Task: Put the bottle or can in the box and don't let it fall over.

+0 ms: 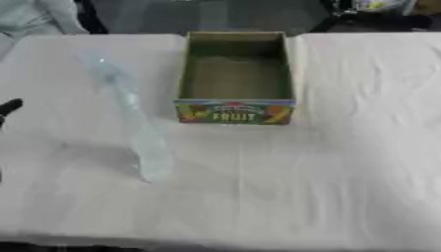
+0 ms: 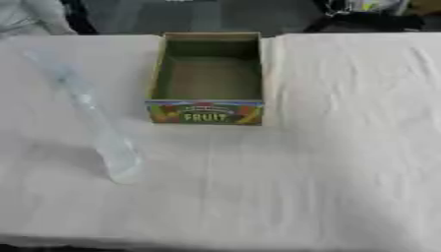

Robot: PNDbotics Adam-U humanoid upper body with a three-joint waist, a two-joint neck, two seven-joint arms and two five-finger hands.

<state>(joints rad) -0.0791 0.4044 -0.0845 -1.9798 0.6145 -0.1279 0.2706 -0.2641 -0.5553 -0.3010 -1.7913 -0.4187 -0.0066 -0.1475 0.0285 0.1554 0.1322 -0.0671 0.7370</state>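
Observation:
A tall clear plastic bottle (image 1: 129, 113) stands on the white cloth, left of the box, with its base near me and its top leaning away in the picture. The open cardboard box (image 1: 235, 110) has a colourful front panel marked FRUIT, and I see nothing inside it. At the left edge of the left eye view a small black part of my left hand (image 1: 9, 107) shows, well apart from the bottle. My right hand shows in neither view.
A white wrinkled cloth (image 1: 344, 162) covers the whole table. Dark floor and some clutter (image 1: 370, 7) lie beyond the far edge. A pale grey shape (image 1: 34, 17) sits past the far left corner.

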